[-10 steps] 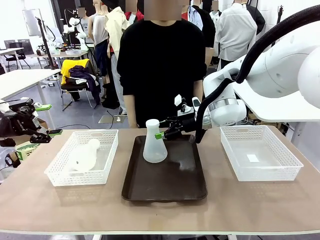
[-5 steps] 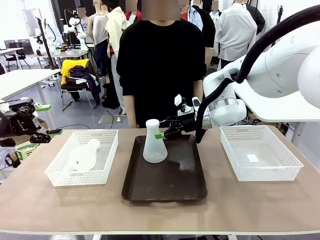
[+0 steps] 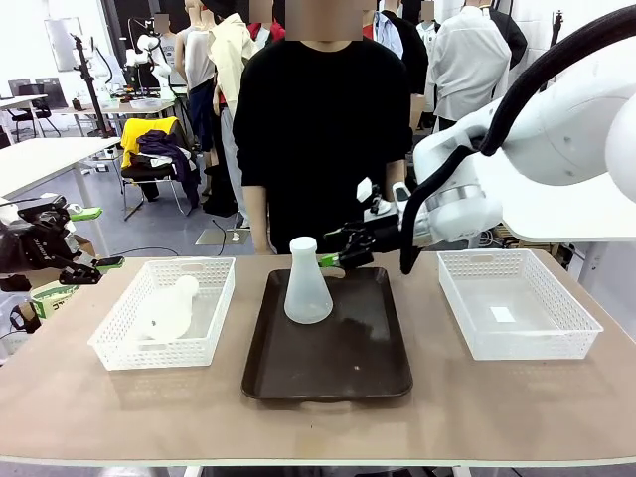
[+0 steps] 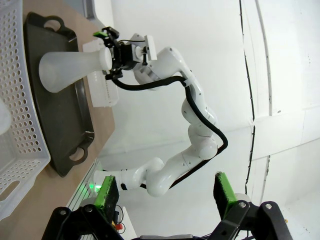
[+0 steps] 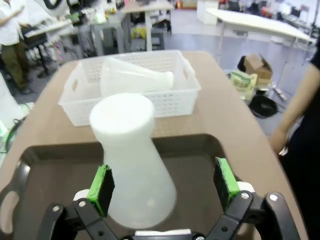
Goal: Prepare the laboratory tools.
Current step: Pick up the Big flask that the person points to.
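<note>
One flask [image 3: 307, 288] stood upright at the single tray's [image 3: 338, 370] 11 o'clock, seemingly staged as ready; the right gripper [image 3: 336, 250] hung open and empty at its 2 o'clock. The second flask [image 3: 169, 308] lay in the left basket [image 3: 119, 345] of two, probably why the open, empty left gripper [image 3: 96, 238] hovered at 9 o'clock

Front camera looked across the table [image 3: 497, 407]; right wrist camera sat close to the conical flask [image 3: 307, 283], left wrist camera, rolled sideways, far off; all three shared it
</note>
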Robot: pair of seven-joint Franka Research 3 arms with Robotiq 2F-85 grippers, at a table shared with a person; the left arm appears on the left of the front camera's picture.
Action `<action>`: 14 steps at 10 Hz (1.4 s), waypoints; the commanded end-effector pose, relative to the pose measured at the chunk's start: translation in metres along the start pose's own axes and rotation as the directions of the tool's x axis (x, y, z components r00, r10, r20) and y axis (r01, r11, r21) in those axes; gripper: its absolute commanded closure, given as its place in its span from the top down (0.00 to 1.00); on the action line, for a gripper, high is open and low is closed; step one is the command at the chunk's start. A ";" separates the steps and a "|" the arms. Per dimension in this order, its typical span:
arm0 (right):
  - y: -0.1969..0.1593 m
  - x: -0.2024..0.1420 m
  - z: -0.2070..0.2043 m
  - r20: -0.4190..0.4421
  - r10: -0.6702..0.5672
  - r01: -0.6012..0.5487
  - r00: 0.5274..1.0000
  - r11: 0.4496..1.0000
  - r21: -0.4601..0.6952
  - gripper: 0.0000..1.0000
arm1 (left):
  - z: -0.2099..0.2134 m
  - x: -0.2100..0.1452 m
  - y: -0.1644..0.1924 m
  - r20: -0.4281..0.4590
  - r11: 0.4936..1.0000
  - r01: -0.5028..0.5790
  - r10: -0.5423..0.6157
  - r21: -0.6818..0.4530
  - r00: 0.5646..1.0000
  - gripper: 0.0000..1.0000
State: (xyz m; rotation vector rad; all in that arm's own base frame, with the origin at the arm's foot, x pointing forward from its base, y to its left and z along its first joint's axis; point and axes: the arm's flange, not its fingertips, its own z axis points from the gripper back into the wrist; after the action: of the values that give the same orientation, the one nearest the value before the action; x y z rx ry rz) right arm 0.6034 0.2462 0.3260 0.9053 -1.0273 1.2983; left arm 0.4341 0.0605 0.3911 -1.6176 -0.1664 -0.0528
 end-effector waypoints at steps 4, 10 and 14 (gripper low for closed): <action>0.005 0.023 0.142 -0.171 -0.088 0.034 0.981 0.954 -0.298 1.00 | 0.001 0.000 -0.002 0.001 1.000 0.008 -0.008 -0.001 1.000 1.00; 0.008 -0.022 0.275 0.018 -0.265 0.232 0.964 0.806 -0.544 1.00 | 0.001 0.000 -0.002 0.001 1.000 0.008 -0.008 -0.001 1.000 1.00; 0.006 -0.028 0.285 0.023 -0.271 0.240 0.962 0.808 -0.538 1.00 | 0.001 0.000 -0.002 0.001 1.000 0.008 -0.008 -0.001 1.000 1.00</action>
State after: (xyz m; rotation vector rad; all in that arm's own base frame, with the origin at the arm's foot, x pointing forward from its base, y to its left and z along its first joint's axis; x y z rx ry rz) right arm 0.5743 -0.0284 0.3801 0.5817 -1.1070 0.7372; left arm 0.4341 0.0610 0.3910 -1.6175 -0.1671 -0.0520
